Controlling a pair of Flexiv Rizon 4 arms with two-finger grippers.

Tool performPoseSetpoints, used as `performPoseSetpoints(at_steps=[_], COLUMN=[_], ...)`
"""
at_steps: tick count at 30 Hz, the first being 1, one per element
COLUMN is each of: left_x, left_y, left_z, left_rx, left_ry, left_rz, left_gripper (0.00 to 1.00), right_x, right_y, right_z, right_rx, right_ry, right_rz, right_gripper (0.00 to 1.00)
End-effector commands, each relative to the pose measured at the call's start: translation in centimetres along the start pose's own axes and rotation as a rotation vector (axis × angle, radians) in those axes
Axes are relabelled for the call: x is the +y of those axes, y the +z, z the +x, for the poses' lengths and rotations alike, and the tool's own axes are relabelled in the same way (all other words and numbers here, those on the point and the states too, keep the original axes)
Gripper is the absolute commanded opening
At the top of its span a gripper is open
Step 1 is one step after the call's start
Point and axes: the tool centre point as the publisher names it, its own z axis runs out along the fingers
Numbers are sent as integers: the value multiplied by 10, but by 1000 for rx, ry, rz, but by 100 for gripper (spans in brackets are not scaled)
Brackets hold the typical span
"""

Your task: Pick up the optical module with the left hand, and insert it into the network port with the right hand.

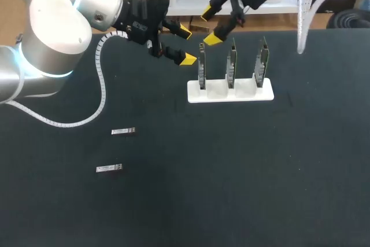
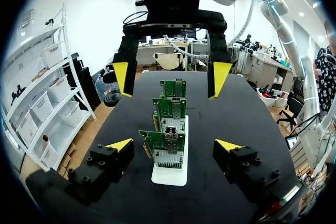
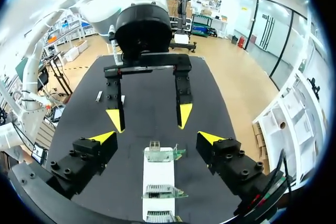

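Black matting covers the table (image 1: 243,172) I am working over. Toward its far side a white stand (image 1: 230,92) holds three network cards (image 1: 231,62) upright in a row. My left gripper (image 1: 186,45) hangs just beside the card at the row's left end, its fingers spread wide and holding nothing. In its wrist view the cards line up one behind another, ahead of the gap between the yellow tips. My right gripper (image 1: 210,26) hangs above and just behind that same end of the row. It is likewise released and empty, with its tips close to the left gripper's. In the right wrist view the stand lies under and ahead of the spread fingers, and the left gripper faces it from across the table.

The first optical module (image 1: 124,132) lies flat on the table to the near left of the stand, well apart from both grippers. The second optical module (image 1: 109,169) lies flat near it, a little closer to me. The two run roughly parallel without touching. Neither gripper is in contact with either one.
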Motion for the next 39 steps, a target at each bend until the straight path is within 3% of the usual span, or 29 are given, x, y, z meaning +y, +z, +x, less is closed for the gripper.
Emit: performPoseSetpoints(at_steps=[1,12,26,28,29,39], left_x=[2,2,2,2,2,2], left_y=[1,1,1,1,1,1], left_z=[0,0,0,0,0,0], left_rx=[2,2,2,2,2,2], left_ry=[1,1,1,1,1,1], left_rz=[3,3,3,3,3,3], left_gripper=[100,100,100,100,100,100], right_x=[9,6,3,3,3,4], right_y=[-4,-14,-16,-16,-15,-11], right_z=[6,17,18,18,18,16], right_rx=[-26,-160,-163,-158,-160,-145], right_ry=[-3,-8,-19,-18,-18,-14], right_rz=[18,-11,-25,-15,-14,-7], right_gripper=[100,100,100,29,0,0])
